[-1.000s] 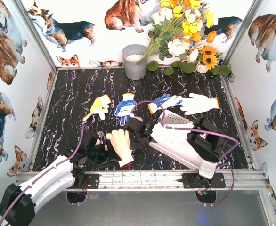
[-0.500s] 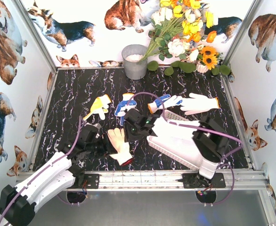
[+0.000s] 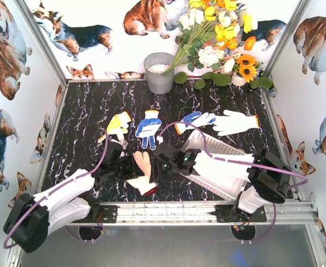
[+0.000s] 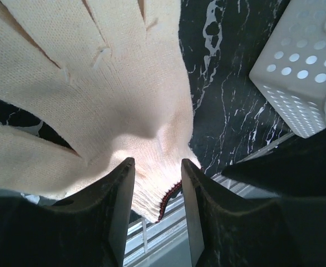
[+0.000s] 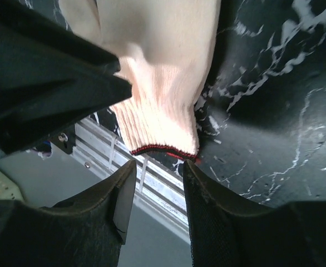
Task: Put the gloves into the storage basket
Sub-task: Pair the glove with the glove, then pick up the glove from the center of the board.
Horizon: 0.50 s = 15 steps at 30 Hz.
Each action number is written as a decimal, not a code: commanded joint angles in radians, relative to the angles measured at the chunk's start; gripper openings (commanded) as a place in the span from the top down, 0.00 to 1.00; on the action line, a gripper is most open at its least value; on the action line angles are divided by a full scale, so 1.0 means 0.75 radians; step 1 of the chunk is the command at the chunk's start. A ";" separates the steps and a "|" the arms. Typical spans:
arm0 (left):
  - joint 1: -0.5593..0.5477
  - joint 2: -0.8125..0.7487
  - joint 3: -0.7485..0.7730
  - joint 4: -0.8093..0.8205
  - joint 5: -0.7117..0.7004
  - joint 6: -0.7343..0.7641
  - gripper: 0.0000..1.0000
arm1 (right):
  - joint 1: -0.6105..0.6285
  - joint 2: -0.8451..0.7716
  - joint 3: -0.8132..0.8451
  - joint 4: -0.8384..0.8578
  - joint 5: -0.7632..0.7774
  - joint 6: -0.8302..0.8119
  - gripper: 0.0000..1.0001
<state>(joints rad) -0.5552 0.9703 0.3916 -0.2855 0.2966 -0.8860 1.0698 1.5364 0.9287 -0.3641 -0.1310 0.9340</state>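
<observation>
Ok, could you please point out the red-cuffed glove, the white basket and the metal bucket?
red-cuffed glove [image 4: 107,83]: left wrist view, on its palm.
white basket [image 3: 216,144]: top view, on its perforated surface.
metal bucket [image 3: 159,78]: top view, on its outer wall.

Overhead; wrist close-ups sharing cream glove [image 4: 96,83]

Nearest glove [image 3: 142,173] lies by the table's [image 3: 79,122] front edge. My left gripper [image 4: 157,164] is on its left and my right gripper [image 5: 159,166] on its right. The basket [image 3: 217,146] sits to the right, partly under my right arm. Behind runs a row: left glove [image 3: 118,125], second glove [image 3: 148,127], third glove [image 3: 193,119], right glove [image 3: 235,122]. The bucket [image 3: 159,72] and flowers [image 3: 216,39] stand at the back.
</observation>
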 commanded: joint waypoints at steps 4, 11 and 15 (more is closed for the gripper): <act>-0.004 0.061 -0.047 0.028 -0.023 0.082 0.67 | 0.058 0.050 -0.008 0.074 0.037 0.107 0.59; -0.005 -0.004 -0.151 0.021 -0.044 0.071 0.68 | 0.060 0.081 -0.021 0.085 0.055 0.118 0.59; -0.004 -0.024 -0.178 0.004 -0.056 0.068 0.68 | 0.060 0.121 -0.032 0.133 0.021 0.134 0.58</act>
<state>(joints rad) -0.5552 0.9592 0.2951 -0.2447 0.2905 -0.8520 1.1118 1.6047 0.9188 -0.3393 -0.1120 1.0080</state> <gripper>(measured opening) 0.323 0.415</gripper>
